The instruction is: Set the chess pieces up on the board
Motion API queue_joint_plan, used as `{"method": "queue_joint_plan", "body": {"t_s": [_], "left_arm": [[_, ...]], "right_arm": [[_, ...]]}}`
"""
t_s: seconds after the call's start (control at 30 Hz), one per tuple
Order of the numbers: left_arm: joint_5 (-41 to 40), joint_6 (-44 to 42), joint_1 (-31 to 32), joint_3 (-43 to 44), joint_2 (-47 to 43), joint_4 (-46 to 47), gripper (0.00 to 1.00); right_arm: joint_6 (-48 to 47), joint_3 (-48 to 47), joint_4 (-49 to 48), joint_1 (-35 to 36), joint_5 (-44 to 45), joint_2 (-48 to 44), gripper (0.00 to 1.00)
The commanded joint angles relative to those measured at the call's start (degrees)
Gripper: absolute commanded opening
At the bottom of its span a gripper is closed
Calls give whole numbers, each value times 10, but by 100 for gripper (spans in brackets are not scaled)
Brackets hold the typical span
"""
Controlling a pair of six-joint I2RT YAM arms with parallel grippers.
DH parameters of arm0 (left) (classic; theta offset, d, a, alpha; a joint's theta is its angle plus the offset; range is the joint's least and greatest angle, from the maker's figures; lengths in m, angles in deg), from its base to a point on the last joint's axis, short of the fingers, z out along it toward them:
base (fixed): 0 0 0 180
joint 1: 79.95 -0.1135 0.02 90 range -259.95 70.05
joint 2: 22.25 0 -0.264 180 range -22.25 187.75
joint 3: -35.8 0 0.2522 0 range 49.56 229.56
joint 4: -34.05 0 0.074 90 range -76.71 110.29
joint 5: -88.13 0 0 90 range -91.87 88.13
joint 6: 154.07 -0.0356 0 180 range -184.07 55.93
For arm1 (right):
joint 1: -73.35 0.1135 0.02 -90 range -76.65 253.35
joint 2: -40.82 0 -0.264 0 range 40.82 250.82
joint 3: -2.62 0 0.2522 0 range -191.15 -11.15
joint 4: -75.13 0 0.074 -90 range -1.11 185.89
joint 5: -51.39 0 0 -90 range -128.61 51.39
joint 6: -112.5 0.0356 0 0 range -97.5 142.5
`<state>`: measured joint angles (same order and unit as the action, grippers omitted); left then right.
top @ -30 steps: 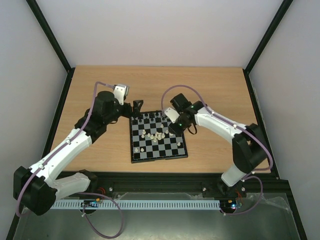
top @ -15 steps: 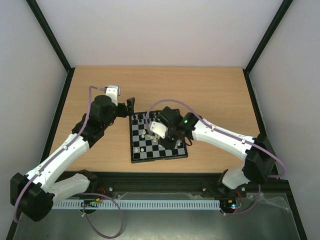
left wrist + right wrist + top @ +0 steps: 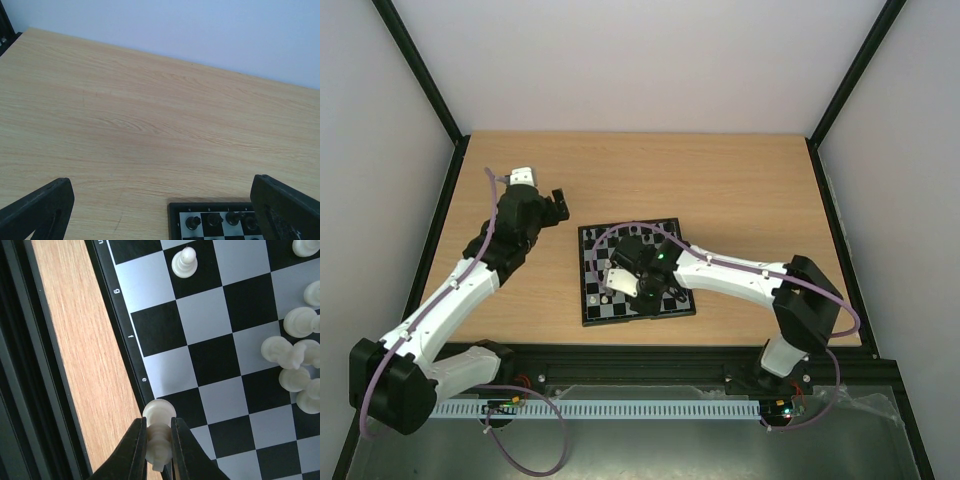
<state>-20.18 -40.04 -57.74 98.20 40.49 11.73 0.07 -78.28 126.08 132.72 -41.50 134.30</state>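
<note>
The board (image 3: 588, 312) lies at the table's middle, and its left edge also shows in the right wrist view (image 3: 127, 335). My right gripper (image 3: 158, 422) is shut on a cream-white chess piece (image 3: 159, 412) and holds it tilted over a black square at the board's border. In the top view this gripper (image 3: 642, 296) is over the near-middle part of the board. One white piece (image 3: 184, 262) stands alone and several white pieces (image 3: 292, 357) cluster mid-board. My left gripper (image 3: 162, 215) is open and empty above bare wood beside the board's corner (image 3: 175, 220). Black pieces (image 3: 193, 222) line that edge.
A black rail (image 3: 20, 365) runs along the table's near edge, a narrow strip of wood away from the board. Black frame posts (image 3: 420, 70) stand at the back corners. The left arm (image 3: 510, 225) sits left of the board.
My right arm has swung from the board's far right side across to its near-middle part, carrying a white piece. My left gripper has pulled back left, away from the board's far-left corner.
</note>
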Motion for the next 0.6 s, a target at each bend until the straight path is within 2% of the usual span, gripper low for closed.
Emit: {"method": "queue_joint_plan", "body": {"t_s": [0.0,0.2,0.57], "left_arm": [[-15,-19,0,11,-13,-1,100],[-15,-22,1,14,-9,-5,99],[-12,-25,0,14,-11,-5,99]], "right_arm": [[-10,-7,-6,3,4,21,7],[-3,-17,-21,3,-21,51,8],[9,-24,-41,3,-17,79,9]]}}
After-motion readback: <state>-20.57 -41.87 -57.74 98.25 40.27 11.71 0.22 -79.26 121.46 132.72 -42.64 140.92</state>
